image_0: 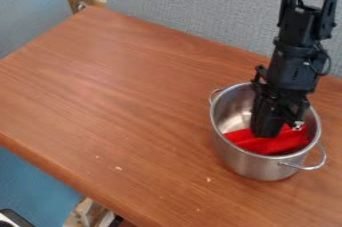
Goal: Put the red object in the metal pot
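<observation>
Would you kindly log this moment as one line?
red object: inside metal pot | end effector: lowered into pot

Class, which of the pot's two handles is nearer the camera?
The right-hand handle, low in the picture, below the red block; the other sits at the rim's upper left.

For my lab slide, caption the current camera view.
Robot gripper reaching into the metal pot, where the red block lies, on a wooden table.
</observation>
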{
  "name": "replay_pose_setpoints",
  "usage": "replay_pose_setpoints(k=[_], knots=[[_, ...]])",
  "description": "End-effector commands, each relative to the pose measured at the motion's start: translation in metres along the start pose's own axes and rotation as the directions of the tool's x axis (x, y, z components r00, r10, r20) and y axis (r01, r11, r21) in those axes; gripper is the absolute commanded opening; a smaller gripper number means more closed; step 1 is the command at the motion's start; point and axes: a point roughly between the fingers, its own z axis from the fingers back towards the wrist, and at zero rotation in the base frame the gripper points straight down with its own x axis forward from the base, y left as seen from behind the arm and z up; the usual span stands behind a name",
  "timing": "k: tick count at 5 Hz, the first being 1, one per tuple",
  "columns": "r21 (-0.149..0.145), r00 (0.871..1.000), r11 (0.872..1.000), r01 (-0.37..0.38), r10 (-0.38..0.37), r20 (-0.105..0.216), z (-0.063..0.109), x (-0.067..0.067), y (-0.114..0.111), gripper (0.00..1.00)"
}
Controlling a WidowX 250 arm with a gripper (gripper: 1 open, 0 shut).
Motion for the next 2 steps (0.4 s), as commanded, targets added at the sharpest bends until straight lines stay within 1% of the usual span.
replay_pose_setpoints(k=[1, 2], knots=[[0.03, 0.999, 0.999, -0.019, 0.018, 0.051, 0.0167, -0.0024, 0.005, 0.0], [0.027, 0.998, 0.999, -0.033, 0.032, 0.052, 0.0154, -0.003, 0.0074, 0.0]])
